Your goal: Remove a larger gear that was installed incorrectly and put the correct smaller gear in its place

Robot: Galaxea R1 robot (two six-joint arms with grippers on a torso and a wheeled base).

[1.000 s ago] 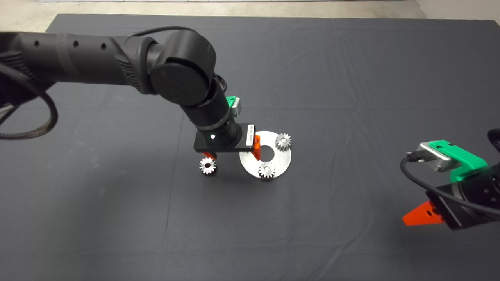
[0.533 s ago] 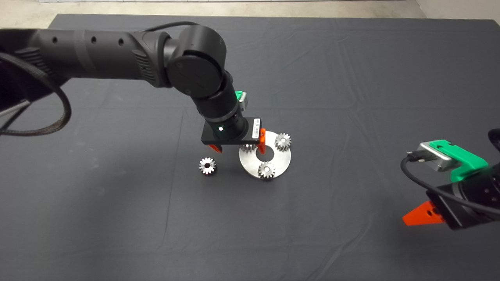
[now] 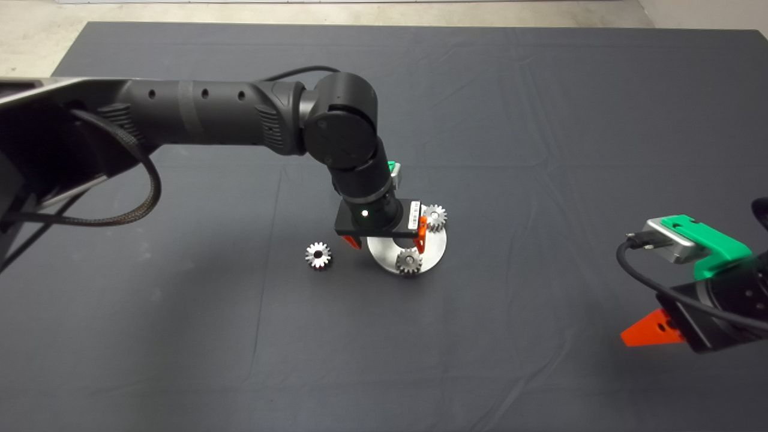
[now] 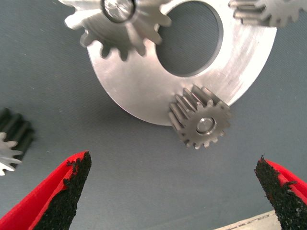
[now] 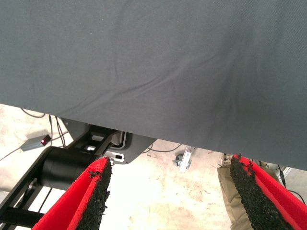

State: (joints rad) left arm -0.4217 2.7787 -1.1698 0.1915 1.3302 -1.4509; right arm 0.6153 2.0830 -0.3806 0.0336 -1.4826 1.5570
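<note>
The left gripper [image 3: 387,242] hangs over the left part of a silver ring plate [image 3: 437,249] near the middle of the table's dark mat [image 3: 540,120]. Its red fingers [image 4: 72,179] are spread wide and hold nothing.

In the left wrist view the larger gear [image 4: 120,21] sits on a pin on the plate, ahead of the fingertips and not between them. Its teeth reach past the plate's outer rim on one side and over the edge of the centre hole on the other. From above, the wrist's black body hides this gear.

The smaller gear [image 3: 318,255] lies loose on the mat, off the plate to its left and just outside the left finger. In the wrist view it shows only partly at the edge.

There are four gears in all: one larger and three small. Two of the small ones are on the plate. One [image 3: 409,261] is at the rim nearest the camera and lies closest to the gap between the open fingers. The other [image 3: 435,217] is at the far right rim, just beside the right finger. There is one ring plate.

The right gripper [image 5: 170,165] waits at the mat's lower right edge, its fingers apart and empty. Its wrist view shows the mat's border with bare floor and cables beyond.
</note>
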